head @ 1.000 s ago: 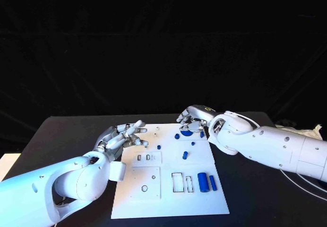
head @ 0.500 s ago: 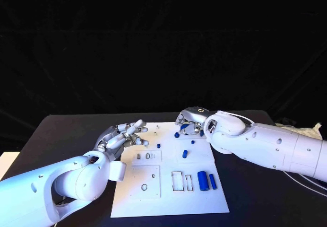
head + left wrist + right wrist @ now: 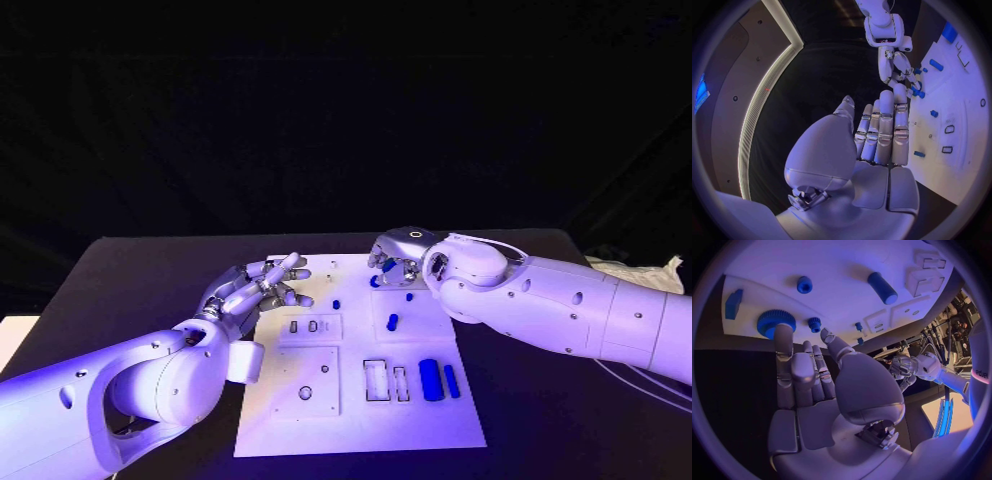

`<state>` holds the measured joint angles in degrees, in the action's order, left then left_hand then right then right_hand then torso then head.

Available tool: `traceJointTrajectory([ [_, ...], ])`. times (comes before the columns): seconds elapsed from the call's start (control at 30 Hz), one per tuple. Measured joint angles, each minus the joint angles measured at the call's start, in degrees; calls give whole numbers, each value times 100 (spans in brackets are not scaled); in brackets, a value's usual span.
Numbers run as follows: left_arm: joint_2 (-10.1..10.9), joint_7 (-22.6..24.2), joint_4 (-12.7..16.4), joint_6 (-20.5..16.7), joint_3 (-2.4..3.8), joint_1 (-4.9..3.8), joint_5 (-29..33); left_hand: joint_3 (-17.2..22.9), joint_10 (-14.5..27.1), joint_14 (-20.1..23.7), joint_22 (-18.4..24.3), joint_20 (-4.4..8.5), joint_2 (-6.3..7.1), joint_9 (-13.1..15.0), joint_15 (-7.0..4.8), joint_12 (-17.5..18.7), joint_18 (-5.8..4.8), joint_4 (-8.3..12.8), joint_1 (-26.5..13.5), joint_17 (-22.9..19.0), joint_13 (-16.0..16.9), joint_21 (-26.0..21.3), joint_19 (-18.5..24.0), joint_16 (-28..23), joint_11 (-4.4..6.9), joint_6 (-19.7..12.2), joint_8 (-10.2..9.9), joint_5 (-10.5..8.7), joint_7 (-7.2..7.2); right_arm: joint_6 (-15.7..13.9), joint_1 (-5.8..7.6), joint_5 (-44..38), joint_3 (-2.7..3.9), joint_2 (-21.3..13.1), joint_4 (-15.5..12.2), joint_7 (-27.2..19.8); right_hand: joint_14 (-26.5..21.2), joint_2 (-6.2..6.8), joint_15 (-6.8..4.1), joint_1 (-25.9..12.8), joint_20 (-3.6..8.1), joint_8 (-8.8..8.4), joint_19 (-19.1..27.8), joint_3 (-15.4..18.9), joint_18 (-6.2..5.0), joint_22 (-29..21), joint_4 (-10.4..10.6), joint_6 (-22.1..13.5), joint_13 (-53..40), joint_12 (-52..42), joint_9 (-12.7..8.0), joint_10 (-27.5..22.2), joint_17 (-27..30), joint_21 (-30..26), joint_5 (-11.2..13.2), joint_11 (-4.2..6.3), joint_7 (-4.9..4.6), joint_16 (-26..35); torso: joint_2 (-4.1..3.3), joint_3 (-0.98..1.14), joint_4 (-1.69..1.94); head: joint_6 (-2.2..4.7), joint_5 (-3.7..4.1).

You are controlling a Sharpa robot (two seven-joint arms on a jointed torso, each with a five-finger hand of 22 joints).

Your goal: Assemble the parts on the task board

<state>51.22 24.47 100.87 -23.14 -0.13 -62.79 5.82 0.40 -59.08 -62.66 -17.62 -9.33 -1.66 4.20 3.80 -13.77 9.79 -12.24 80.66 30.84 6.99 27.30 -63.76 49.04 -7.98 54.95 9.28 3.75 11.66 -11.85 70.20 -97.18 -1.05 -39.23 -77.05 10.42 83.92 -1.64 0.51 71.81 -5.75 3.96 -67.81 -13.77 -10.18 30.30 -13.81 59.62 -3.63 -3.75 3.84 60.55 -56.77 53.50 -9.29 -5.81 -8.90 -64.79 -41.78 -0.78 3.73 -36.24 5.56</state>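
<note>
Right robot hand (image 3: 397, 256) partly hides a blue gear (image 3: 774, 321).

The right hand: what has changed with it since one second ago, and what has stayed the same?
The right hand has crept along the task board's far end toward the left hand, its fingertip now at the large blue gear; it grips nothing. The left hand stays hovering open at the board's edge, and the blue parts lie where they were.

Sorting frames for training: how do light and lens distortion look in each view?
Head view: violet light tints the board and both arms, background black. Left wrist view: fisheye bends the board edge and a bright wall strip. Right wrist view: same bending, blue gear sharp.
</note>
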Motion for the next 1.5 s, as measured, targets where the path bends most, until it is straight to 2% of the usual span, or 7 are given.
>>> traceJointTrajectory([
  [0.23,-7,-16,-6,1,-1,0,2,0,0,0,-2,0,0,0,0,0,0,0,0,0,-1,0,0,0,0,0,0,0,0,123,0,-39,-2,76,87,53,0,-23,0,23,0,0,0,-40,0,44,40,49,0,-23,5,36,-39,45,30,9,0,-39,-34,-2,6,-5,7],
  [0.57,-12,-40,-30,1,-1,0,5,17,0,0,-8,20,-23,0,1,0,0,17,-23,-1,5,0,20,0,0,-20,0,0,20,241,-5,-65,-4,112,136,108,0,-23,0,23,0,0,0,-129,0,111,125,117,0,-44,10,146,-93,133,30,1,9,-109,-46,1,15,-31,4],
  [0.93,-14,-58,-37,1,-1,0,18,18,21,20,-15,20,-33,1,-19,0,0,17,-12,3,4,0,20,0,21,-20,0,0,20,295,-19,-97,-4,149,195,165,0,-46,0,45,0,0,0,-263,0,278,182,215,0,-44,15,260,-211,285,65,31,24,-229,-59,1,14,-38,7],
  [1.5,-11,-80,-44,-2,-1,0,28,34,42,40,-36,20,-53,1,0,0,0,33,8,3,9,21,20,22,1,-20,0,0,20,305,-44,-78,-6,181,205,152,0,-45,-1,45,0,0,-1,-325,0,347,244,215,-1,-44,14,295,-252,339,131,35,24,-260,-73,1,16,-104,-6],
])
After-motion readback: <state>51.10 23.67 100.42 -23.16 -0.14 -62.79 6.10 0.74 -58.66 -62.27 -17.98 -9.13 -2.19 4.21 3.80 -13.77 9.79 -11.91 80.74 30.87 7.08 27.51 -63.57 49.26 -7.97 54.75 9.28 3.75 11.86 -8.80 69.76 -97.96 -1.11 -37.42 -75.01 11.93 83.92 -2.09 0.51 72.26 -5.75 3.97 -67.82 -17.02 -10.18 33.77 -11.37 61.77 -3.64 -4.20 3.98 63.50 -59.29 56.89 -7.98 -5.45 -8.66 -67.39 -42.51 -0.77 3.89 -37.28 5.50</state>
